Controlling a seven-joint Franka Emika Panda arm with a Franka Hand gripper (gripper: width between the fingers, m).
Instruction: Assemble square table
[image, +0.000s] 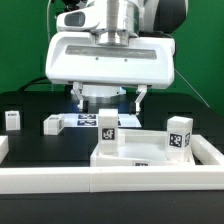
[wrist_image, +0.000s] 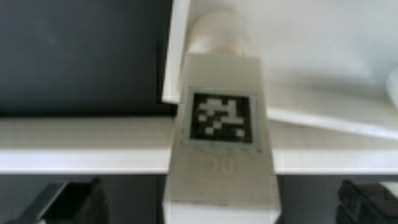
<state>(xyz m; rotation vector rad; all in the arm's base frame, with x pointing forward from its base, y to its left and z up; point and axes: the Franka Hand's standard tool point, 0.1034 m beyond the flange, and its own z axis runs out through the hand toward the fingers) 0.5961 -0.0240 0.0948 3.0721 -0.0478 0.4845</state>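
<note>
We see the gripper (image: 110, 100) wide open and empty over the centre leg (image: 107, 128); the right leg (image: 180, 135) stands near, both by the tabletop (image: 140, 152) rim.

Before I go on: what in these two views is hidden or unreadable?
- Exterior view: the gripper and the middle leg hide part of the marker board.
- Exterior view: whether the middle leg stands on the slab or behind it is unclear, because the angle is too flat.
- Wrist view: the leg is blurred and one end is cut by the picture edge. Which leg it is, unclear.
- Wrist view: the fingers are cut off by the edge.
</note>
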